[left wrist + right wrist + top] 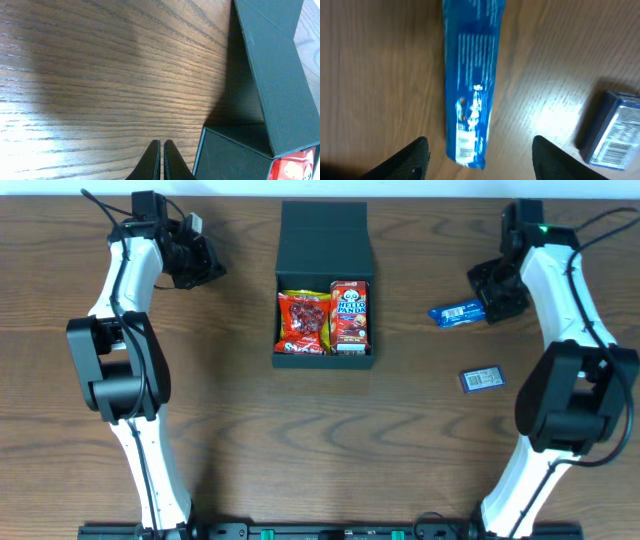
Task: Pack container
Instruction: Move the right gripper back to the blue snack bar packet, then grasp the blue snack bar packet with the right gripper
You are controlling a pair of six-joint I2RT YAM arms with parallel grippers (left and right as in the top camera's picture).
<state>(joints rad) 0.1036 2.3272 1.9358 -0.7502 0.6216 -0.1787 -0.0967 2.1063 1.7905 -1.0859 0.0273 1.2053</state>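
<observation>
The dark container (323, 230) lies at the table's middle with its flap lid folded back; its outer wall (272, 75) fills the right of the left wrist view. Inside lie a red snack bag (303, 321) and a Hello Panda packet (350, 314). My left gripper (162, 147) is shut and empty over bare wood, left of the box. A blue snack packet (457, 313) lies on the table to the right. My right gripper (479, 150) hangs open just above this blue packet's (472, 80) near end, its fingers (415, 155) wide on either side and not touching it.
A small blue-and-white box (482, 379) lies on the wood nearer the front, right of the container; it also shows as a small blue box (612, 127) at the right edge of the right wrist view. Both arms rise from the front edge.
</observation>
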